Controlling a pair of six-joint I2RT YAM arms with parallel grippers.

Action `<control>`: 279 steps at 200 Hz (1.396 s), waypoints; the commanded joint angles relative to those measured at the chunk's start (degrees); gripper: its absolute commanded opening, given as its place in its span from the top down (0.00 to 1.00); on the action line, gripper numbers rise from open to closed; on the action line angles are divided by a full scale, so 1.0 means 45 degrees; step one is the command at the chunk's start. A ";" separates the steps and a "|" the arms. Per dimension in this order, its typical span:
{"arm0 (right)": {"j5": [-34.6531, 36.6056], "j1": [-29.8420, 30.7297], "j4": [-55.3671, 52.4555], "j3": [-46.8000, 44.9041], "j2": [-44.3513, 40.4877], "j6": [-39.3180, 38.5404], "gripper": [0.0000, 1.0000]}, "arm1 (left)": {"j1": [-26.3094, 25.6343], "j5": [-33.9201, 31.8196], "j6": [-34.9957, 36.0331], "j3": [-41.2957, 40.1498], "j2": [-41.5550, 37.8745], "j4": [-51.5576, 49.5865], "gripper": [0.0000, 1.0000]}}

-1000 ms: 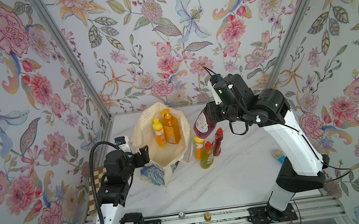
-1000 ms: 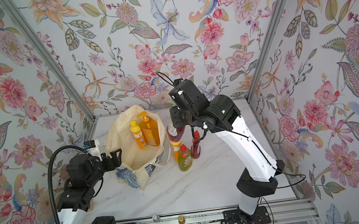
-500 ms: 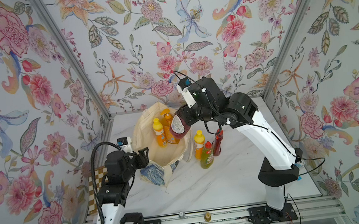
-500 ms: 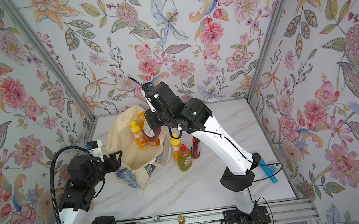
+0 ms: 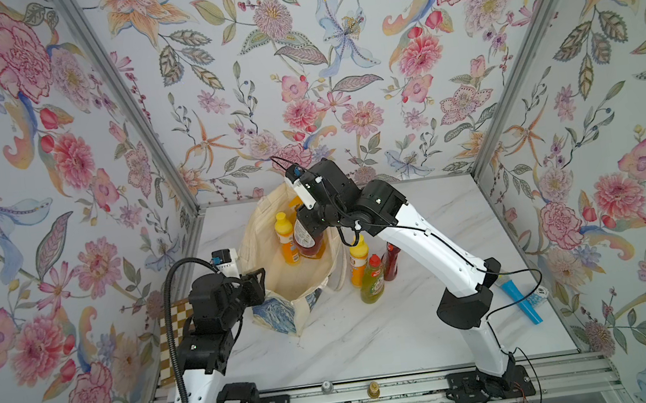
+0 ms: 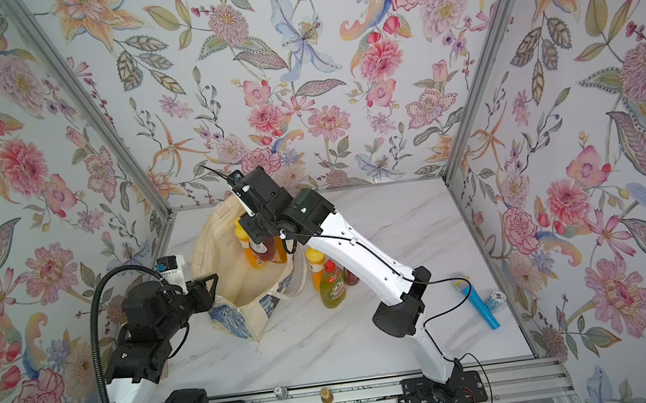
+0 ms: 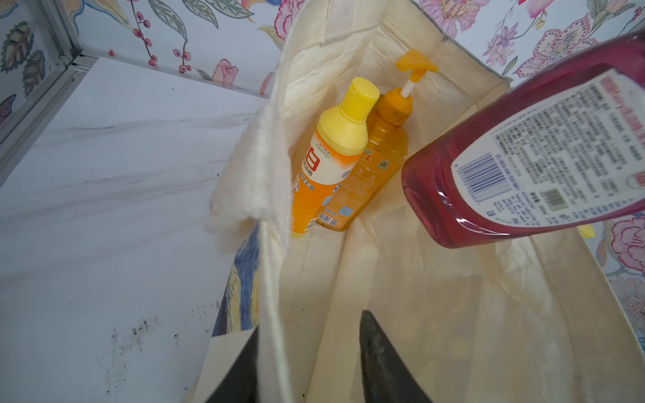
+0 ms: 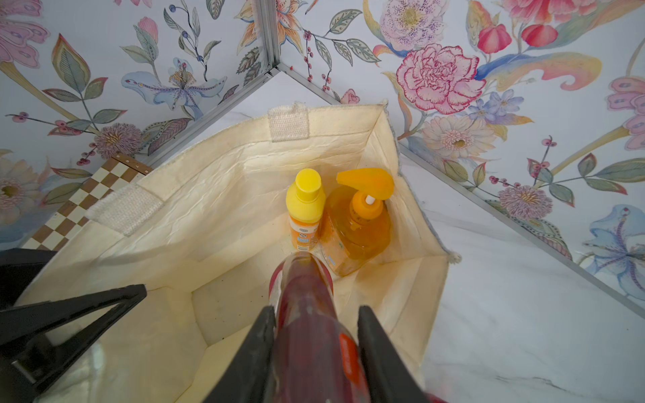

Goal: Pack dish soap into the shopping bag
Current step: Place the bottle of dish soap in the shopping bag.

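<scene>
In left wrist view, dark-red bottle, barcode

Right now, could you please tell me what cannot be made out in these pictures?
- Cap of the dark-red plastic bottle held at the cream canvas tote's mouth: covered by the right gripper in both top views, cut off in the left wrist view.
- Second dark-red bottle on the marble table: largely behind the right arm.
- Small blue-white object beside the blue toy microphone: too small.

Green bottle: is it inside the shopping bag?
No, the green bottle stands on the table outside the shopping bag, next to an orange bottle.
</scene>
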 commanded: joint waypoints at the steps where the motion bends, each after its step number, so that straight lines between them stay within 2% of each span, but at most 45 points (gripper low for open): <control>1: 0.0753 -0.0024 0.1682 0.0446 -0.0007 -0.0637 1.00 | -0.0060 0.0410 0.0225 -0.0233 -0.0151 -0.0452 0.61; 27: 0.1552 -0.0015 0.1688 0.0394 0.0368 -0.0098 1.00 | -0.0063 0.0372 0.0171 -0.0215 -0.0254 -0.0494 0.61; 56: 0.2390 0.0036 0.1683 0.0094 0.0617 0.1462 1.00 | -0.0059 0.0284 0.0107 -0.0245 -0.0357 -0.0472 0.61; 141: 0.3725 0.0363 0.1673 -0.0487 0.1346 0.4830 1.00 | -0.0058 0.0623 -0.0189 -0.0527 -0.0518 -0.0413 0.64; 279: 0.6247 0.0855 0.2903 -0.0830 0.3300 0.6009 1.00 | -0.0068 0.0899 -0.0332 -0.0878 -0.0860 -0.0452 0.73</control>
